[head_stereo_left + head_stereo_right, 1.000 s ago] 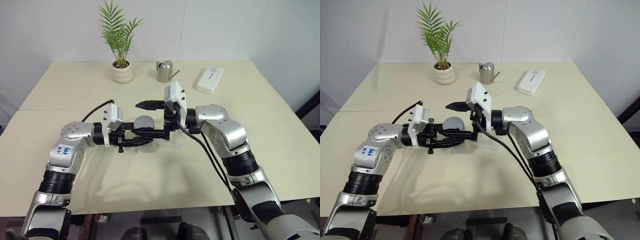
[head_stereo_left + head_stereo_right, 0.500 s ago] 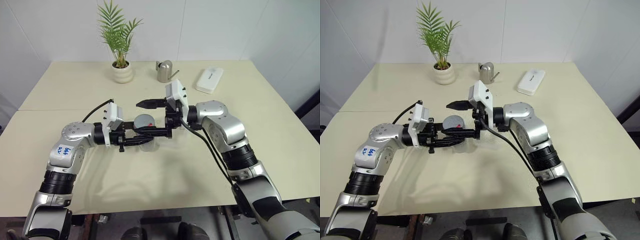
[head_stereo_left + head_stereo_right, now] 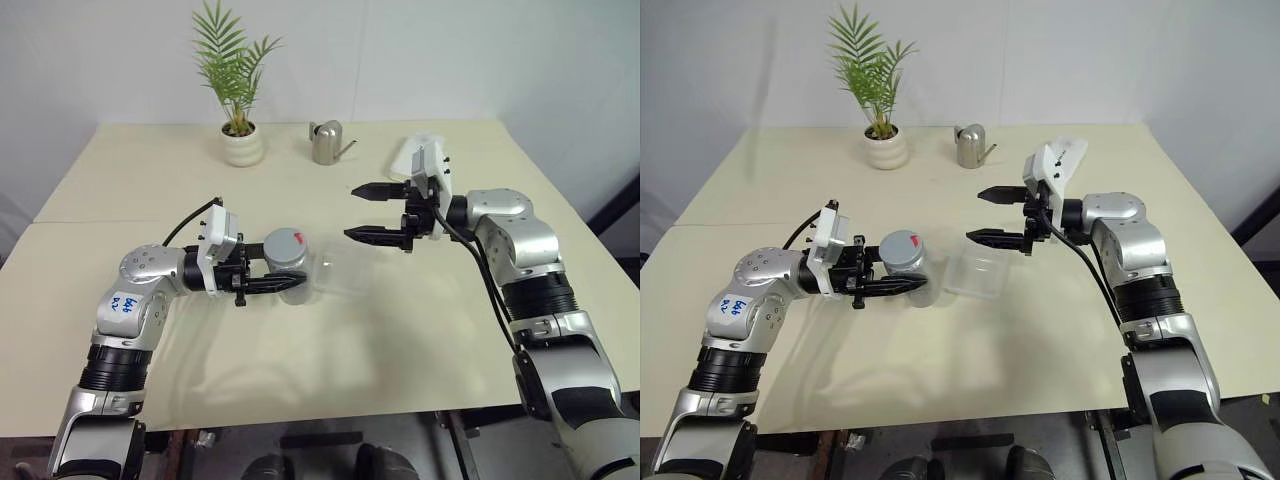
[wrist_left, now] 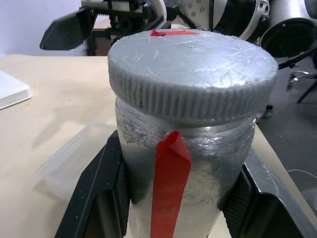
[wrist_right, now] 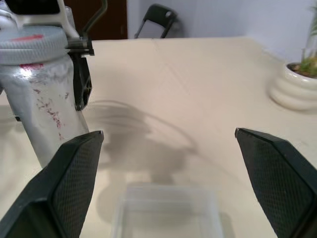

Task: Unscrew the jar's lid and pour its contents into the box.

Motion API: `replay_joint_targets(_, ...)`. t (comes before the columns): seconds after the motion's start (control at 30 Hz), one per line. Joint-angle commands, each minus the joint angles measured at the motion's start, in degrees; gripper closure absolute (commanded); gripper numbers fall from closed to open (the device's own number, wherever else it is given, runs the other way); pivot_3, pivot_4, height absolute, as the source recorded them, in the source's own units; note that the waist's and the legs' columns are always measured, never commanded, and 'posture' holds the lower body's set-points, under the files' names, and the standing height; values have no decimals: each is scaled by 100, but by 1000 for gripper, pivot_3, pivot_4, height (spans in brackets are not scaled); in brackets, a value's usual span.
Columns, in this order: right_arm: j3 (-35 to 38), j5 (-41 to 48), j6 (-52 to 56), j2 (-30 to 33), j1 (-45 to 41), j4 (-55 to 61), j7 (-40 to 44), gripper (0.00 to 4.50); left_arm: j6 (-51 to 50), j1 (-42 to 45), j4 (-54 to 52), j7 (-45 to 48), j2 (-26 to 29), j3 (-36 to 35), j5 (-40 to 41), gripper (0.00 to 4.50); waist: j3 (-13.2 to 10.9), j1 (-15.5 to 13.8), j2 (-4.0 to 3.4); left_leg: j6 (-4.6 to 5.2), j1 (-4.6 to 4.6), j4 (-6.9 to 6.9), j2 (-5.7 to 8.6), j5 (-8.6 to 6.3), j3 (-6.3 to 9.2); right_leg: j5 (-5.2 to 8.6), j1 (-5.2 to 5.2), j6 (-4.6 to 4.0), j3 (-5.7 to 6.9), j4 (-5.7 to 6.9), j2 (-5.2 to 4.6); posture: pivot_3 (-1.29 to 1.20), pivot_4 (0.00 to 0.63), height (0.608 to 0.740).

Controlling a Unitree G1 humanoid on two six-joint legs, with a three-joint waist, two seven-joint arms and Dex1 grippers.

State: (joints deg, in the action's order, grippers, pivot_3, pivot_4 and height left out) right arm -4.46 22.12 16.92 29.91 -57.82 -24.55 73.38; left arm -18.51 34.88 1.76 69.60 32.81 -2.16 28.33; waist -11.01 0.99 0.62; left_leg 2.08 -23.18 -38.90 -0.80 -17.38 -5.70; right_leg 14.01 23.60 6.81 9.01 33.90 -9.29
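The jar (image 3: 292,281) stands upright just above the table, a silvery cylinder with a red strip (image 4: 171,183) down its side. My left gripper (image 3: 296,280) is shut on its body, one finger (image 4: 94,198) on each side. The grey lid (image 3: 284,245) with a red mark sits on top of the jar. The contents are hidden inside. The clear plastic box (image 3: 980,272) lies on the table just right of the jar. My right gripper (image 3: 352,212) hovers open above the box's far right side, apart from the lid, with nothing between its fingers (image 5: 69,168).
A potted palm (image 3: 244,145) stands at the back of the cream table (image 3: 330,370). A steel watering pot (image 3: 328,142) is beside it. A flat white case (image 3: 402,160) lies at the back right, partly behind my right gripper.
My right gripper has drawn away from the jar's lid to the right, still open. The lid stays on the jar. The left gripper holds the jar in the same place.
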Motion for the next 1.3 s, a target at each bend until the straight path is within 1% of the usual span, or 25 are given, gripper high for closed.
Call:
replay_joint_targets(0.03, 163, 332, 357, 58, 78, 632, 192, 35, 103, -39, -133, 7, 141, -63, -15, 2562, 0, 49, 0, 0, 0, 0, 0, 0, 0, 0, 0, 0, 1, 0, 0, 0, 150, 740)
replay_joint_targets(0.13, 102, 620, 776, -81, 236, 1360, 174, 35, 81, -34, -122, -7, 158, -11, -47, 2562, 0, 72, -1, 0, 1, -1, -1, 0, -2, 0, 0, 0, -3, 1, 0, 0, 150, 740)
replay_joint_targets(0.23, -121, 906, 1268, -556, 401, 2366, -313, 35, 19, -26, -142, -51, 148, 61, -76, 2562, 0, 53, -1, 0, 0, -6, -1, 0, 2, 0, -1, 0, -3, 5, -2, 0, 150, 740)
replay_joint_targets(0.33, -352, 675, 1395, -840, 460, 2711, -753, 35, 4, -16, -147, -72, 146, 101, -76, 2562, 0, 57, -1, -2, 1, -6, -2, -1, 3, 0, 1, 0, -4, 7, -2, 0, 150, 740)
replay_joint_targets(0.5, -821, 251, 1377, -1151, 290, 2590, -1149, 35, -25, 20, -105, -106, 122, 177, -93, 2562, 0, -1, -1, 1, -1, -10, 4, -2, 6, 0, -1, 0, -3, 7, -7, 0, 150, 740)
replay_joint_targets(0.73, -819, -46, 1158, -1372, 67, 2036, -1367, 35, -21, 72, -92, -113, 88, 229, -76, 2562, 0, 28, -1, 1, -2, -8, 4, -2, 4, 0, 1, 0, -2, 6, -4, 0, 150, 740)
replay_joint_targets(0.87, -682, -68, 1031, -1321, -70, 1782, -1322, 35, -23, 52, -128, -125, 107, 218, -53, 2562, 0, 57, -1, 1, -2, -8, 3, -2, 4, 0, 1, 0, -2, 7, -4, 0, 150, 740)
replay_joint_targets(1.0, -530, -18, 849, -1126, -74, 1612, -1137, 35, 1, 26, -130, -140, 126, 198, -59, 2562, 0, 54, -1, 1, -1, -7, 2, -2, 4, 0, 1, 0, -2, 6, -3, 0, 150, 740)
replay_joint_targets(1.1, -336, 143, 743, -853, 42, 1539, -863, 35, 16, 15, -172, -184, 121, 160, -47, 2562, 0, 46, -1, 1, -2, -7, 4, -2, 4, 0, 0, 0, -2, 5, -4, 0, 150, 740)
replay_joint_targets(1.3, -144, 175, 587, -423, 122, 1211, -668, 35, 42, -175, -248, -207, 140, 98, -37, 2562, 0, 56, -1, 1, -1, -6, 2, -2, 3, 0, 1, 0, -2, 5, -3, 0, 150, 740)
